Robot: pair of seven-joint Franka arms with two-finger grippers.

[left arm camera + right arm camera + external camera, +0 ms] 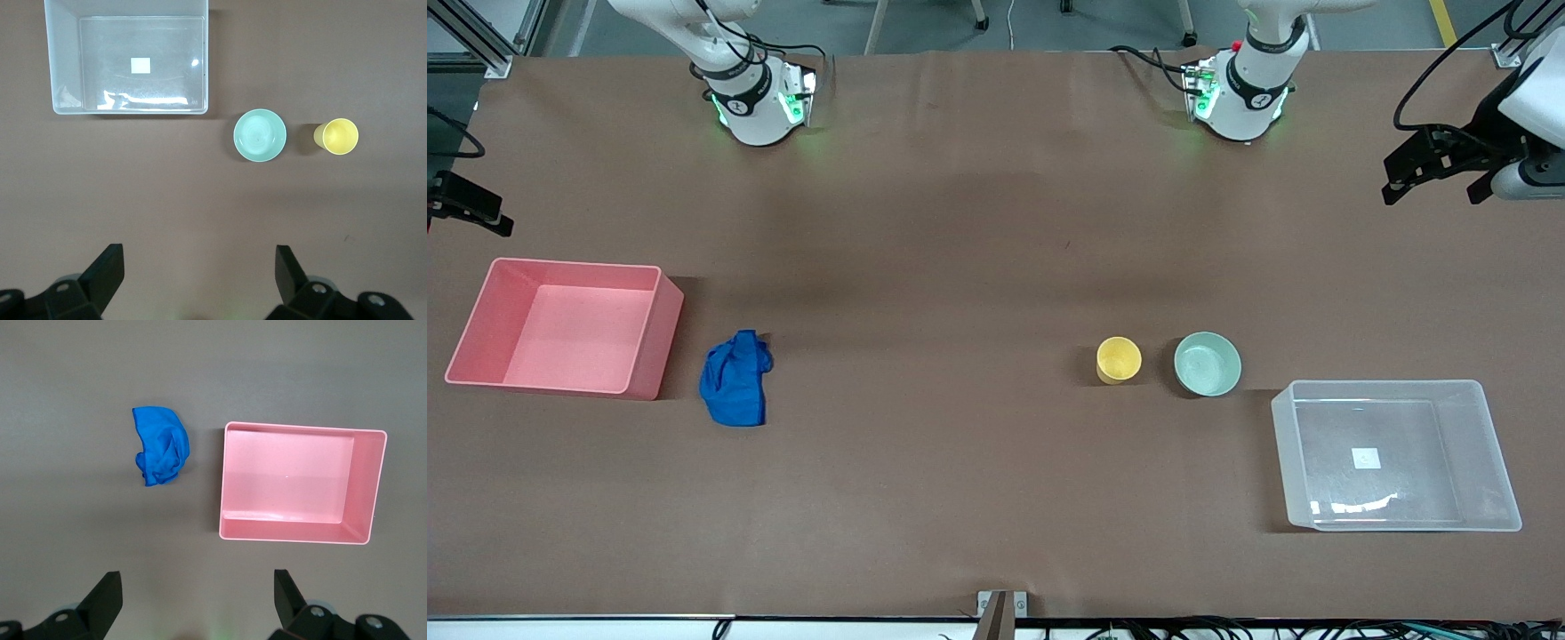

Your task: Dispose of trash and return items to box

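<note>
The brown tabletop carries five things, in two groups well apart. Toward the right arm's end sits the pink bin, opaque, with nothing in it, and just beside it, on the side toward the middle of the tabletop, lies the blue cloth wad, crumpled into a lump and not touching the bin. In the right wrist view the same pair shows from above: the blue cloth wad near the pink bin, with a strip of bare tabletop between them.

Toward the left arm's end stands the yellow cup, upright and mouth up, and close beside it the mint-green bowl, also upright, the two not touching. The clear plastic tub lies near the bowl, nearer the front camera and farther toward the left arm's end, holding nothing, a small white sticker on its floor. The left wrist view shows the tub, bowl and cup together.

The left claw hangs high over bare tabletop with its fingers spread wide, holding nothing. The right claw hangs likewise, fingers spread wide and holding nothing, over bare tabletop near the bin and cloth.
</note>
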